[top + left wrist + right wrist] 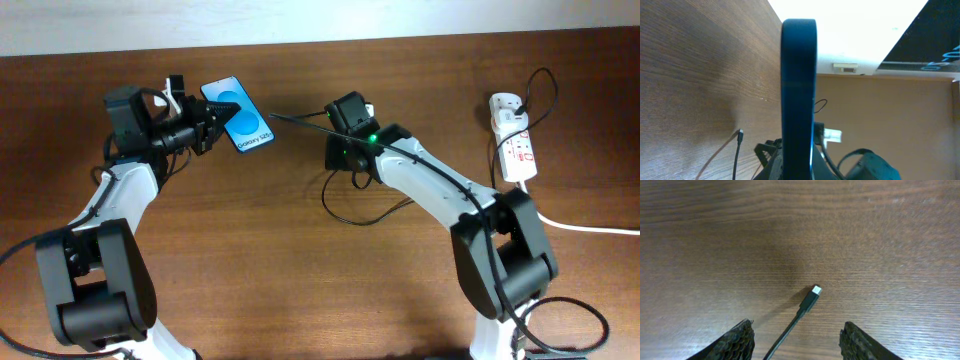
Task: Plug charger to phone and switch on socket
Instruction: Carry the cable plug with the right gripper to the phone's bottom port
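The phone (238, 115), its blue screen lit, is held tilted off the table by my left gripper (208, 128), which is shut on its side edge. In the left wrist view the phone (799, 85) shows edge-on as a dark bar. The charger (300, 124), a thin black cable, is at my right gripper (338, 140), with its tip a short way from the phone. In the right wrist view the cable (807, 301) runs between the spread fingers of my right gripper (800, 342) without touching them, its tip above the wood. The socket (513, 140) lies at the far right.
The charger's slack loops on the table (350, 210) below my right arm. A black lead curls up from a plug in the socket's top (505, 103). A thick white cord (585, 226) runs off right. The charger tip also shows in the left wrist view (740, 134).
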`<state>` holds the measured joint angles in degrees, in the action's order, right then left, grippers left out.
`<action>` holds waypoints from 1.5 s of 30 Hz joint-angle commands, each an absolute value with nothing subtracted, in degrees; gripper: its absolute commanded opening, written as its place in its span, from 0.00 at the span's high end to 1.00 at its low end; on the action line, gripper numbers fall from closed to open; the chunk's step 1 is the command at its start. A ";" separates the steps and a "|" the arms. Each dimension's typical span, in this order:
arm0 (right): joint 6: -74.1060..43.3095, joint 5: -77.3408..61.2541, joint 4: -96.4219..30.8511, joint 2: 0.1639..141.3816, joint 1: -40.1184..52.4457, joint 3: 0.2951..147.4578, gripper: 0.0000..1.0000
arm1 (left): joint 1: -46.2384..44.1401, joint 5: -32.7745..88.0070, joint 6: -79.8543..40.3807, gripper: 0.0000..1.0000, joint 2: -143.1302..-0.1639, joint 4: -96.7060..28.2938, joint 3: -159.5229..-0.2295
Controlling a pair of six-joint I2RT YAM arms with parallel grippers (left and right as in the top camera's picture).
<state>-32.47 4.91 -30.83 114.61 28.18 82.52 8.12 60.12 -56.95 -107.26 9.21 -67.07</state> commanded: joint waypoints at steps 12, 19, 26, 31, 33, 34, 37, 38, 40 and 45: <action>-40.86 4.54 -25.96 122.76 28.47 83.88 0.67 | 8.32 62.87 -55.61 1.00 -106.17 9.69 -68.23; -41.01 -7.60 -26.81 122.50 27.46 84.12 0.96 | 8.32 62.67 -55.59 1.00 -106.17 9.10 -68.23; -17.65 -34.68 -36.73 111.96 17.06 84.62 0.96 | 8.25 58.65 -53.04 1.00 -106.17 3.79 -68.23; 7.51 -64.40 -49.63 108.71 9.45 84.40 0.96 | 5.76 60.69 -45.52 1.00 -106.17 4.40 -68.23; 18.55 -72.23 -56.21 108.71 7.27 83.66 0.96 | 3.20 61.19 -45.50 1.00 -106.17 7.86 -68.23; 24.10 -74.17 -59.83 108.73 6.22 83.26 0.96 | 1.26 61.28 -45.54 1.00 -106.17 11.66 -68.23; 34.44 -78.30 -66.65 108.73 2.44 80.31 0.96 | -2.39 58.04 -50.76 1.00 -106.85 17.78 -68.23; 38.17 -81.06 -68.05 108.73 1.06 78.67 0.96 | -3.27 58.26 -54.46 1.00 -108.44 21.32 -68.23; 42.63 -85.95 -68.16 108.73 -1.56 74.19 0.96 | -4.86 58.26 -60.29 1.00 -111.81 27.59 -68.23; 48.47 -88.90 -66.59 108.81 -4.93 65.25 0.96 | -9.76 52.99 -77.36 1.00 -118.39 42.83 -68.29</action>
